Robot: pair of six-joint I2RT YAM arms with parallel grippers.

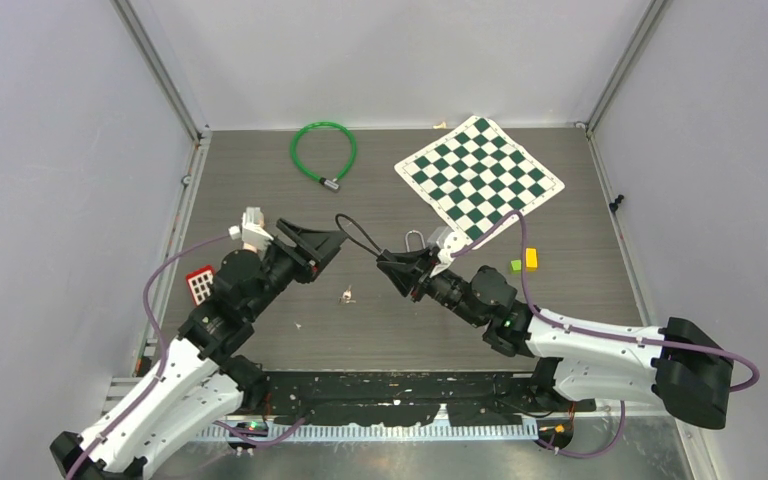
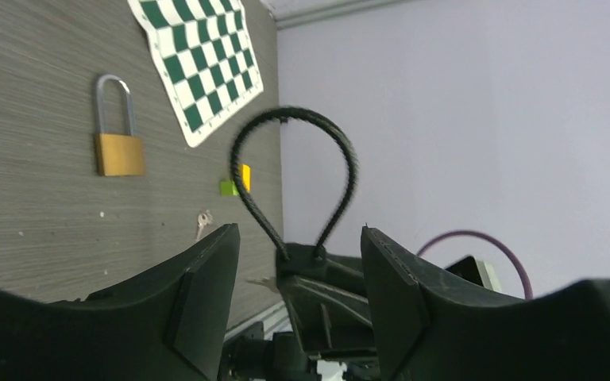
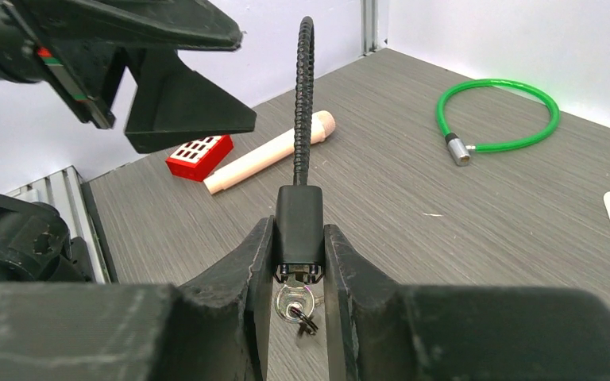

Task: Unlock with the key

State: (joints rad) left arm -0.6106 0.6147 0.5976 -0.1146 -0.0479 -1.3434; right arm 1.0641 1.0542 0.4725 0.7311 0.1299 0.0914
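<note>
My right gripper [image 3: 299,230] is shut on the body of a black cable lock [image 3: 299,218], holding it above the table. A silver key [image 3: 293,302] with a small ring sits in the keyhole at the lock's near end, between the fingers. The lock's cable loop [image 1: 360,238] points toward my left gripper [image 1: 332,245]. The left gripper [image 2: 298,232] is open and faces the loop [image 2: 294,119] from a short distance, with nothing between its fingers.
A brass padlock [image 2: 119,152] and a loose small key [image 1: 346,295] lie on the table between the arms. A green cable lock [image 1: 323,150] and a chessboard mat [image 1: 480,175] are at the back. A red block [image 1: 200,284], a wooden peg [image 3: 270,155] and small green [image 1: 516,266] and yellow [image 1: 531,258] blocks lie around.
</note>
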